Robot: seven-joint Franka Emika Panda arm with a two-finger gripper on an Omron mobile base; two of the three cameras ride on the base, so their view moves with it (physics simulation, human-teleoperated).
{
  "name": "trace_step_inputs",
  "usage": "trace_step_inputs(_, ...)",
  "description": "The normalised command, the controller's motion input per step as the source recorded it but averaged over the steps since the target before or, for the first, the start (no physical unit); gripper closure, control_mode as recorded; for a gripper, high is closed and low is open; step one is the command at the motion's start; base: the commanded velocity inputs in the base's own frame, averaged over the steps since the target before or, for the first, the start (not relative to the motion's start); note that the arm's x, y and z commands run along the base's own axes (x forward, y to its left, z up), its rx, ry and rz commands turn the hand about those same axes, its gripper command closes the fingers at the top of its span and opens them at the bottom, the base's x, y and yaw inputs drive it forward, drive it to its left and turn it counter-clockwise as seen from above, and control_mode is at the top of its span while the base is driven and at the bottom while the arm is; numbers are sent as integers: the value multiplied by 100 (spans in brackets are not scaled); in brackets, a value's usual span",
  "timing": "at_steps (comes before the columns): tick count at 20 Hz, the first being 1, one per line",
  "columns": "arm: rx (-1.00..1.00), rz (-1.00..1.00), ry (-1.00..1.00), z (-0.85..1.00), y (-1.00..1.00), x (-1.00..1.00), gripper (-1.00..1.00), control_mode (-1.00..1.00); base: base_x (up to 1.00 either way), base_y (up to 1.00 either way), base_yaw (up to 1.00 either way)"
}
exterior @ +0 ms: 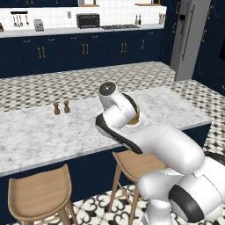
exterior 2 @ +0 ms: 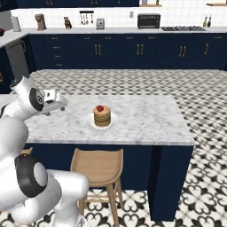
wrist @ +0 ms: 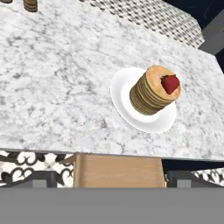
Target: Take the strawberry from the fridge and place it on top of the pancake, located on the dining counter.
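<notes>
The strawberry (exterior 2: 100, 108) (wrist: 170, 83) lies on top of the pancake (exterior 2: 102, 117) (wrist: 151, 92), a golden-brown stack on a small white plate (wrist: 124, 103) on the dining counter (exterior 2: 146, 119) (wrist: 57, 74). My gripper (exterior 2: 59, 106) (wrist: 111, 178) hovers above the counter's near edge, left of the plate and apart from it. It is open, its fingertips (wrist: 40, 177) wide apart with nothing between them. In the left base view my arm covers most of the pancake (exterior: 135, 119). The fridge (exterior: 188, 39) stands at the far right, its doors shut.
Two small brown shakers (exterior: 61, 107) stand on the counter left of the arm. Wooden stools (exterior: 41, 193) (exterior 2: 98, 166) sit under the near edge. Navy cabinets with a toaster oven (exterior: 88, 20) line the back wall across a patterned floor.
</notes>
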Motion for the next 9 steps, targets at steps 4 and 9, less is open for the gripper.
trace_step_inputs(4, -8, 0, 6, 0, 6, -29, -100, -100, 0, 0, 0)
trace_step_inputs(9, -3, -1, 11, -10, 2, 0, -100, -100, 0, 0, 0)
